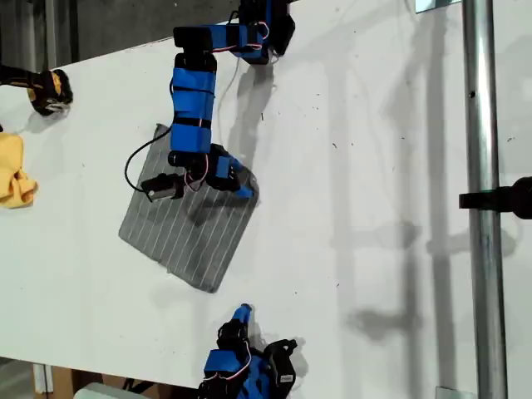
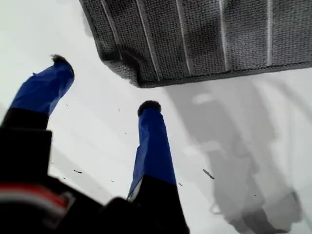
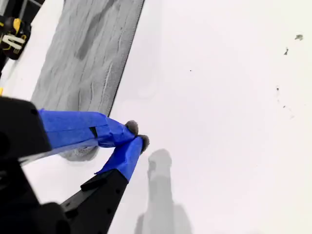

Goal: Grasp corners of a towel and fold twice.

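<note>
Both arms [image 1: 193, 100]: blue links, black joints, thin black and red/white cables. Gripper fingers [image 2: 153, 146] wrapped in blue tape, dark fuzzy tips, black mounts.

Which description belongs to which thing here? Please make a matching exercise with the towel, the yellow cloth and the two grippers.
Things:
1. the towel
2. the yellow cloth
3. my first gripper
4. my second gripper

Descriptions:
A. bunched up at the exterior view's left edge
B. shut, fingertips together, beside the towel's edge
C. grey with thin pale stripes, spread flat on the table
D. open, facing a towel corner but not touching it

Pairs: 1-C, 2-A, 3-D, 4-B
</note>
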### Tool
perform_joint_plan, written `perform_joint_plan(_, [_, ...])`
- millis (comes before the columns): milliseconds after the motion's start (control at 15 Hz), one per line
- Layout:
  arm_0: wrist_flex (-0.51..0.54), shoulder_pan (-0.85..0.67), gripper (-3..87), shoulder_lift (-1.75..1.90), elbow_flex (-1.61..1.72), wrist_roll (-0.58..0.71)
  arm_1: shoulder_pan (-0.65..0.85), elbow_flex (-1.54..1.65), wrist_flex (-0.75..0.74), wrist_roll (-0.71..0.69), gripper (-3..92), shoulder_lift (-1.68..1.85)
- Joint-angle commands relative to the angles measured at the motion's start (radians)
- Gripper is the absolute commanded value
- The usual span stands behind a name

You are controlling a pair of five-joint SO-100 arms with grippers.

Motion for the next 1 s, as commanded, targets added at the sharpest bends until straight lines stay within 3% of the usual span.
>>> perform_joint_plan(0, [0.003,-0.009,-2.1,0.002,-0.005,-0.003,0.0,-0.015,-0.014,0.037,29.9,-0.005])
perform_joint_plan(933, [0.003,-0.011,-2.0,0.002,-0.005,0.003,0.043,-0.023,-0.123,0.075,24.3,-0.178])
